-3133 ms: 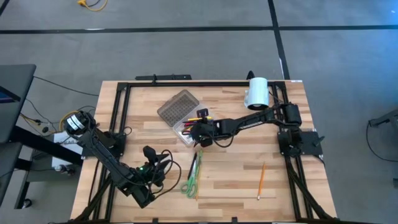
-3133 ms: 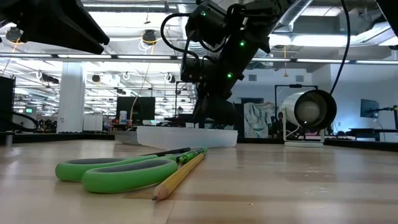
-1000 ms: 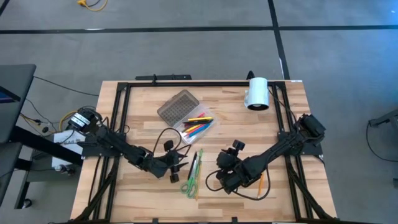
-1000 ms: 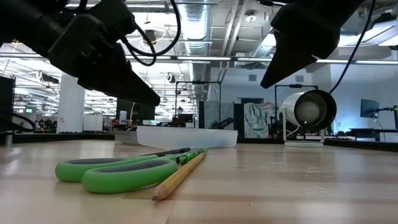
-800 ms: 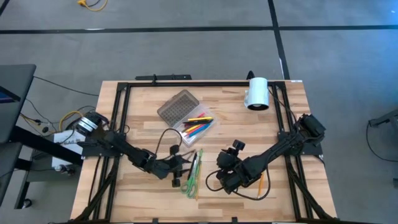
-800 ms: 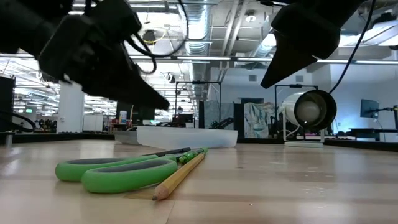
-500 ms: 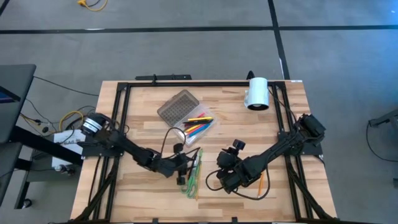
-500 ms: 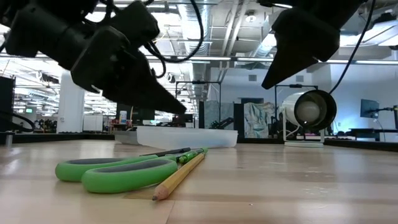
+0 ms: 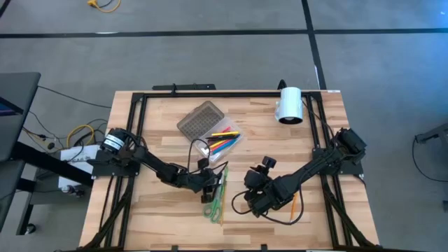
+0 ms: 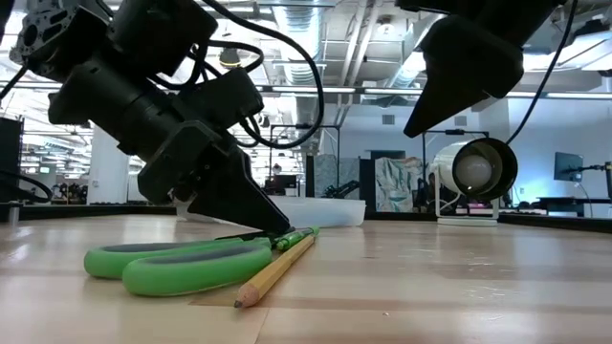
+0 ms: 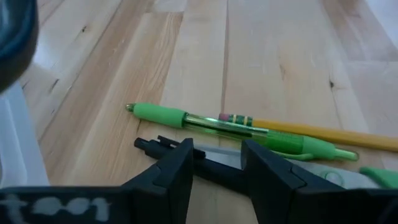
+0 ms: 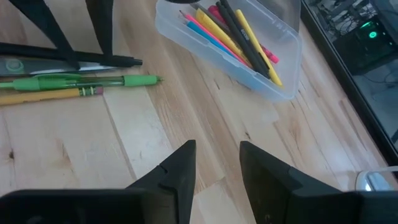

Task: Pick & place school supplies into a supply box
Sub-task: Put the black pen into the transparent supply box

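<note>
We have our left gripper point(image 11: 217, 163) spread astride the black pen point(image 11: 186, 157) beside the supply box point(image 9: 218, 145); next, we pinch and lift. Right gripper point(image 12: 217, 163) waits spread.

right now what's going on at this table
The left gripper is down at the table with its open fingers either side of a black pen, which lies beside a green pen, a pencil and scissors. The supply box already holds several pens. The right gripper hangs open nearby, holding nothing.
</note>
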